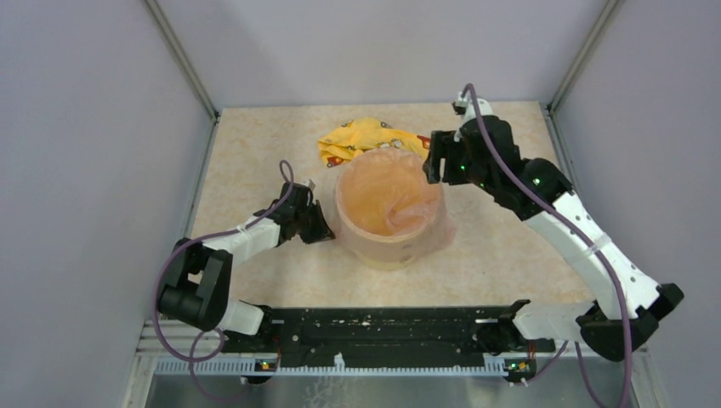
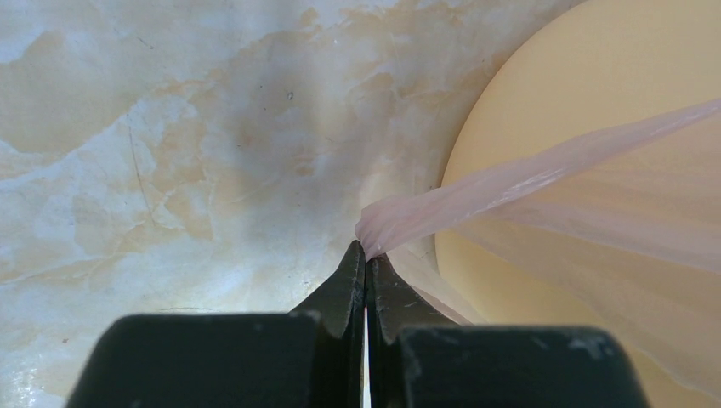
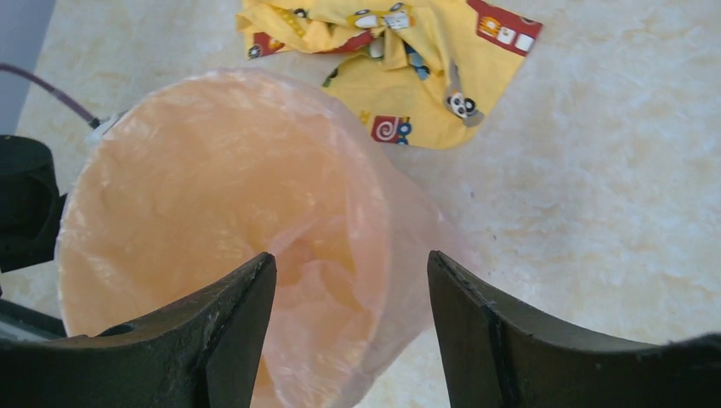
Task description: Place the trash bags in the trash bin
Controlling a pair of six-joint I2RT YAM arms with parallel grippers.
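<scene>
The pale yellow trash bin (image 1: 384, 252) stands mid-table. The translucent pale pink trash bag (image 1: 395, 200) is draped into it and over its rim, covering most of its outside. My left gripper (image 1: 324, 229) is low at the bin's left side, shut on a pulled-out fold of the bag (image 2: 442, 208) next to the bin wall (image 2: 544, 110). My right gripper (image 1: 432, 161) hovers open above the bin's back right rim. Its fingers (image 3: 242, 306) straddle the bag-covered rim (image 3: 374, 221) without touching it.
A crumpled yellow printed cloth (image 1: 366, 138) lies on the table behind the bin, also seen in the right wrist view (image 3: 400, 59). The marbled table (image 1: 510, 246) is walled at left, right and back. A black rail (image 1: 383, 327) runs along the near edge.
</scene>
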